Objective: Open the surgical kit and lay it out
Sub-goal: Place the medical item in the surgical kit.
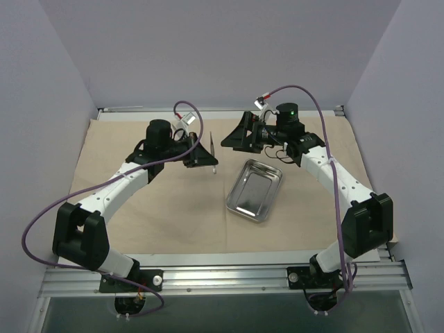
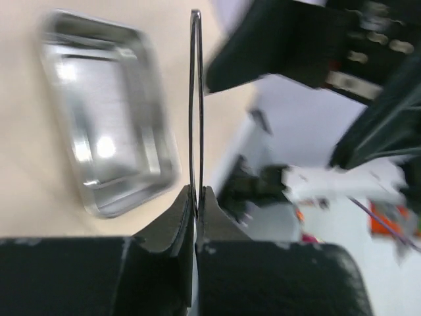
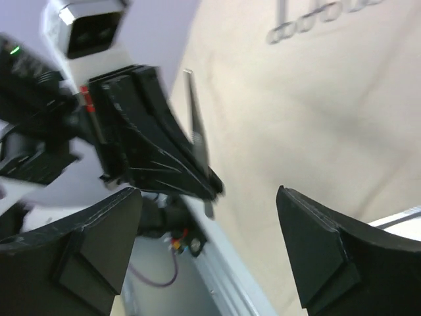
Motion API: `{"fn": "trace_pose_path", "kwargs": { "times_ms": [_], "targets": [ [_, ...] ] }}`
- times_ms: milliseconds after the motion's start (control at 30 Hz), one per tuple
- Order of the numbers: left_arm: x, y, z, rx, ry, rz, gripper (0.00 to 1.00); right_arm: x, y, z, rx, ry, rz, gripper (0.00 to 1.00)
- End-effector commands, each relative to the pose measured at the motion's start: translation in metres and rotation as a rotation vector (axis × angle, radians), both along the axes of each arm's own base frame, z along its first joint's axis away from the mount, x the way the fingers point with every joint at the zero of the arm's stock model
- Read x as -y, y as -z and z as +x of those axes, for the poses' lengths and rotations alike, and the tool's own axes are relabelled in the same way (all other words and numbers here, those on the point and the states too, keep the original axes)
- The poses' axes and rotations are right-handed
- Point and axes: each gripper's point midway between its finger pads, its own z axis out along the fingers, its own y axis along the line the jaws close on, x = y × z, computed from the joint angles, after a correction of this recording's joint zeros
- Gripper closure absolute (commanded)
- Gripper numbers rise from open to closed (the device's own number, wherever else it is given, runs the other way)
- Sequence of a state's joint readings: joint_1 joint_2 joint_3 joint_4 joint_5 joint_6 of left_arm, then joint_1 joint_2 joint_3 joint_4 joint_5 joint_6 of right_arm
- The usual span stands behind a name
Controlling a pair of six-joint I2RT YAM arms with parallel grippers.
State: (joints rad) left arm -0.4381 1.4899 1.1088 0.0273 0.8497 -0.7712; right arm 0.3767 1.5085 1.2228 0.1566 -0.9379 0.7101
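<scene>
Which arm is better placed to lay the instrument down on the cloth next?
The left arm: its jaws are shut on the thin instrument above the cloth; the right arm has open, empty jaws.

A robot test booth in a lab: plain pale walls enclose a table under a beige cloth, with a left arm and a right arm bolted to an aluminium rail along the bottom of the frame.

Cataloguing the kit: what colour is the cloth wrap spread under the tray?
Plain beige, unpatterned cloth wrap; best seen in the top external view.
</scene>
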Motion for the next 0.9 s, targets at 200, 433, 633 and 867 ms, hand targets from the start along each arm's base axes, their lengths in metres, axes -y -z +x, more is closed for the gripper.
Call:
{"fn": "trace_pose_path", "kwargs": {
  "times_ms": [200,433,633,867],
  "targets": [
    [-0.214,0.093,0.062,-0.207,-0.75,0.709,0.98,0.103,0.099,0.046,-0.189,0.439,-0.664,0.03],
    [-0.308,0.159,0.096,-0.388,-0.89,0.926,0.98,0.101,0.118,0.037,-0.254,0.402,-0.657,0.03],
    [-0.328,0.187,0.136,-0.448,-0.921,0.953,0.98,0.108,0.133,0.036,-0.279,0.373,-0.701,0.03],
    [-0.336,0.201,0.169,-0.479,-0.934,0.959,0.98,0.124,0.142,0.043,-0.313,0.391,-0.699,0.03]
  ]
}}
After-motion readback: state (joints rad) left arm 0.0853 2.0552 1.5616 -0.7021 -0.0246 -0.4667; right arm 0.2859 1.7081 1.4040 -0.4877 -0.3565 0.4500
